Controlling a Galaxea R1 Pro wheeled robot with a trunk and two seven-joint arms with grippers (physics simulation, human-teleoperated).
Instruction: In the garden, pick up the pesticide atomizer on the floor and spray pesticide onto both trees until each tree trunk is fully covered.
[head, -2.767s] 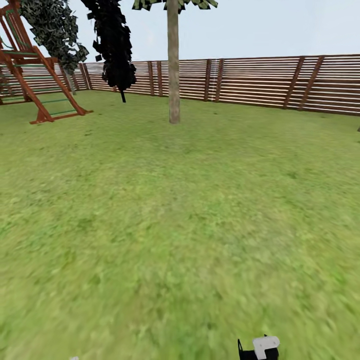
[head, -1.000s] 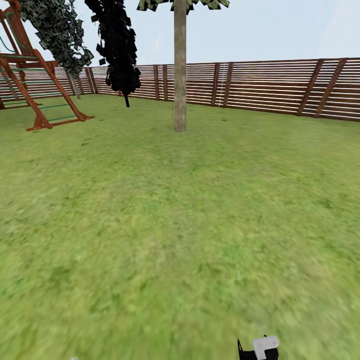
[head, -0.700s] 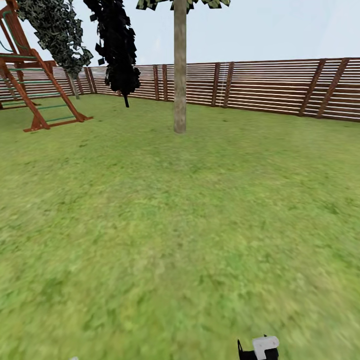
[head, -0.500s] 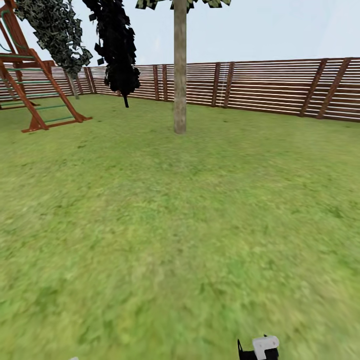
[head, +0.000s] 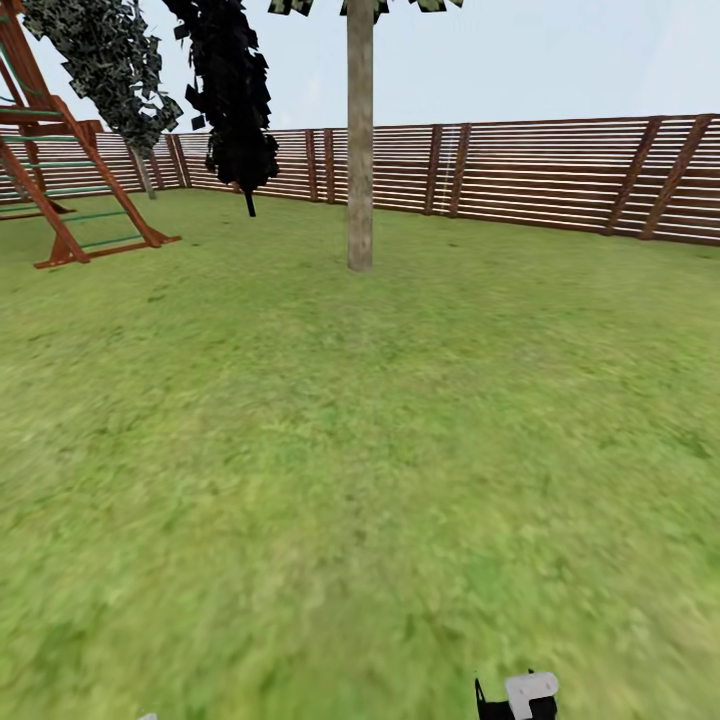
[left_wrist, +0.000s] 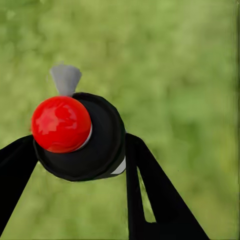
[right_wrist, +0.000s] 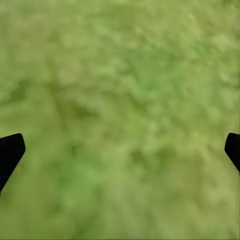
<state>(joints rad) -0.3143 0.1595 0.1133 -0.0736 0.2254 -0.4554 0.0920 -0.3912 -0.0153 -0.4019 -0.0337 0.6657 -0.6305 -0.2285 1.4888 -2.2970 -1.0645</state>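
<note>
The pesticide atomizer (left_wrist: 95, 145), a black bottle with a round red cap and a grey nozzle, sits between the black fingers of my left gripper (left_wrist: 75, 152), which is shut on it above blurry grass. My right gripper (right_wrist: 120, 150) is open, its two black fingertips (right_wrist: 10, 152) wide apart over bare grass floor (right_wrist: 125, 100). In the head view, one tree's pale grey-brown trunk (head: 359, 160) stands straight ahead on the lawn, several metres away. Further back left are a black-foliaged tree (head: 235, 90) and a grey-green one (head: 105, 60) with a thin trunk (head: 146, 175).
A brown slatted wooden fence (head: 540, 170) closes off the far side of the lawn. A red-brown wooden play frame with a ladder (head: 60, 180) stands at the far left. Open grass (head: 360, 450) stretches between me and the trunk. Part of my right arm (head: 520, 695) shows at the lower edge.
The whole head view has crept forward: the trunk stands slightly larger and lower, and the play frame has slid left. Both grippers keep their pose.
</note>
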